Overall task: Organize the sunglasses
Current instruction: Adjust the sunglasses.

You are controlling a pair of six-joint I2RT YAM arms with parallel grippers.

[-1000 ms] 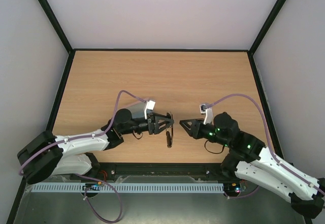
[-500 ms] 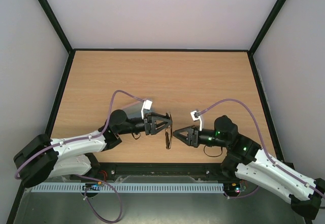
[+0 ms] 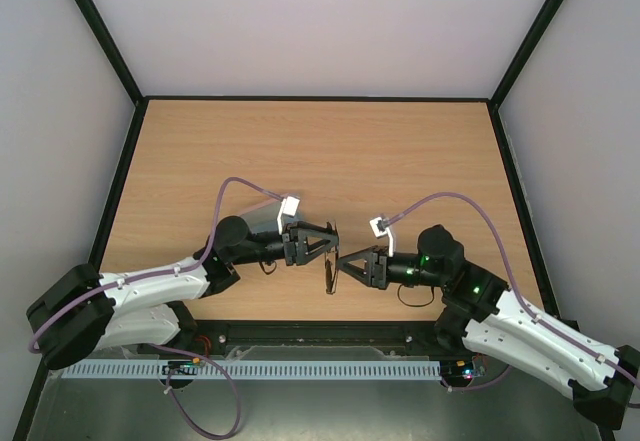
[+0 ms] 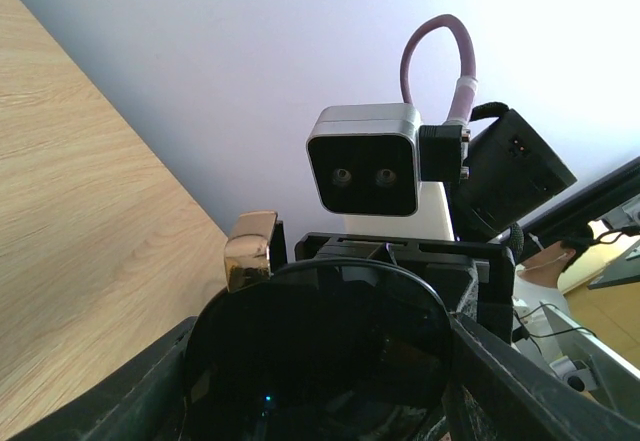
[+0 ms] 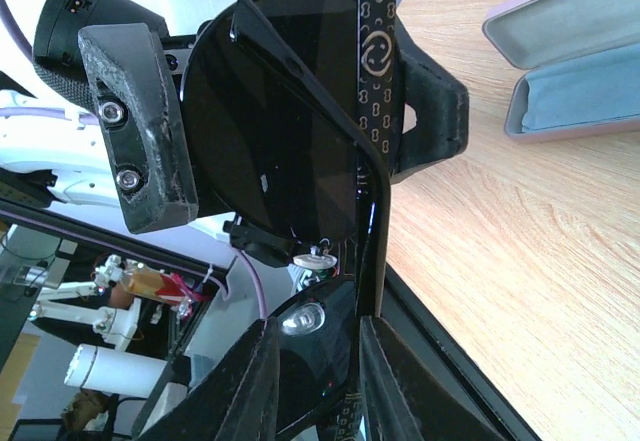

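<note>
The sunglasses (image 3: 329,265) are black, with dark lenses and a gold-patterned temple arm (image 5: 375,61). They hang edge-up above the table's near middle. My left gripper (image 3: 327,244) is shut on one lens, which fills the gap between its fingers in the left wrist view (image 4: 320,351). My right gripper (image 3: 343,263) comes from the right. Its fingers (image 5: 400,381) sit on either side of the other lens (image 5: 318,361) and the temple arm, touching them. The left gripper's fingers (image 5: 140,131) show in the right wrist view.
An open pink case (image 5: 560,21) with a light blue cloth (image 5: 585,91) inside lies on the wooden table (image 3: 320,151); the top view shows part of it behind the left arm. The table's black front edge (image 3: 320,329) is just below both grippers.
My right gripper has moved left and a little down to the sunglasses, and its fingers now close around their lower end. My left gripper shifted slightly and still holds the sunglasses.
</note>
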